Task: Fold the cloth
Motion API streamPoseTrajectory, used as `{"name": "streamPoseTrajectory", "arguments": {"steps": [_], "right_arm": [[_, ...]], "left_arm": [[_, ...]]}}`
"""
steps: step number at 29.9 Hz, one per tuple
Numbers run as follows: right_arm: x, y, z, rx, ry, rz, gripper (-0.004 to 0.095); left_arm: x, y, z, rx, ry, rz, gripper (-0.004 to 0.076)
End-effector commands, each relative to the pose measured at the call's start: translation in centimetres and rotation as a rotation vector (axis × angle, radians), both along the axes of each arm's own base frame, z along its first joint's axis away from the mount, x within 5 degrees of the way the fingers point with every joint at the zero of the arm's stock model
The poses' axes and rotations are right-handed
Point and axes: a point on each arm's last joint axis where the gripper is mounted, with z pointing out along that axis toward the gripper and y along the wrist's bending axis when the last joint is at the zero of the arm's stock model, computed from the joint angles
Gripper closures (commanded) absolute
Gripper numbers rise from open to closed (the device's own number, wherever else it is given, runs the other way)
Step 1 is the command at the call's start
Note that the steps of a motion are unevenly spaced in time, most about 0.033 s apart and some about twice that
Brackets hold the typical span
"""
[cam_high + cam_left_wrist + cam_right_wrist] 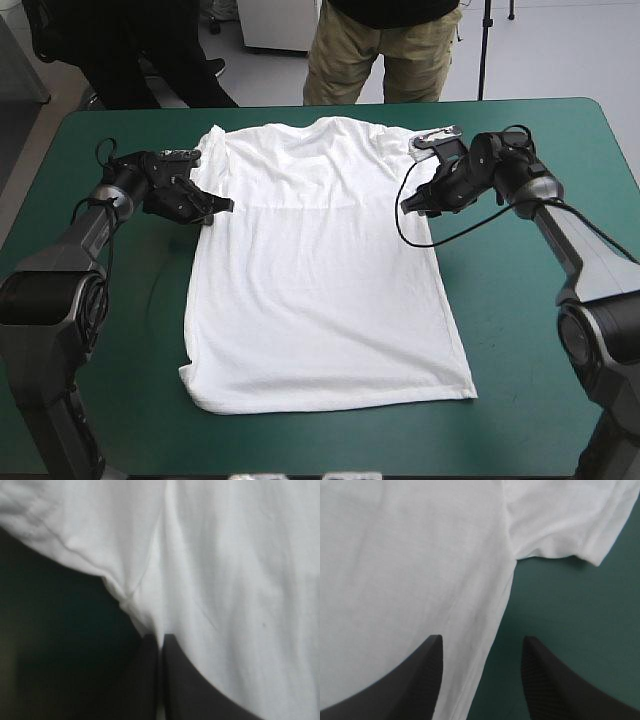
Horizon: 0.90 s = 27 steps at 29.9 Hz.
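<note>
While the T-shirt (320, 270) lies spread flat in the middle of the teal-green cover (520, 330), both arms are in at its shoulders. The shirt's long axis runs from the far edge of the table to the near edge: the collar points toward the far edge and the hem lies toward the near edge, with a slight curl at the hem's left corner. The left gripper (218, 207) comes in low from the table's left side, its tips touching the shirt's left side seam just under the left sleeve (75, 520). In the left wrist view its black fingers (185, 680) are pressed together into one arch with only a pale sliver between them, pinching the white fabric right at the underarm, where small creases fan out from the tips. Over on the other side, the right gripper (408, 205) hangs at the shirt's right edge, just below the right sleeve (560, 525). Its fingers are spread well apart and hold nothing. In the right wrist view they straddle the side seam, one over white cloth and the other over bare cover. Whether those tips touch the fabric or hang just above it cannot be told.
</note>
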Motion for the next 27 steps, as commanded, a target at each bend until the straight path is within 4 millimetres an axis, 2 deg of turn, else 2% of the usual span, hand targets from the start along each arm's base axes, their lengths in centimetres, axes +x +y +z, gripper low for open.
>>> {"name": "streamPoseTrajectory", "arguments": {"steps": [1, 6, 14, 19, 24, 27], "right_arm": [[1.7, 0.0, 1.6, 0.01, -0.048, -0.008, 0.0445], [3.9, 0.6, -0.3, 0.008, -0.009, -0.014, 0.0445], [4.8, 1.0, -3.6, -0.001, 0.1, -0.016, 0.0471], [5.0, 1.4, -4.1, 0.045, 0.107, -0.015, 0.058], [4.9, 1.9, -4.0, 0.091, 0.114, 0.033, 0.0804], [4.8, 2.0, -4.0, 0.093, 0.115, 0.049, 0.0874]], "left_arm": [[-0.5, -0.8, 0.3, -0.021, 0.039, -0.017, 0.0741], [-0.5, -0.8, 0.3, -0.022, 0.038, -0.019, 0.0741], [-0.4, -0.8, 0.3, -0.021, 0.03, -0.016, 0.0741], [-0.3, -0.8, 0.4, -0.024, 0.019, -0.012, 0.0741], [-0.3, -0.8, 0.4, -0.026, 0.018, -0.011, 0.0741], [-0.3, -0.8, 0.4, -0.026, 0.018, -0.011, 0.0741]]}}
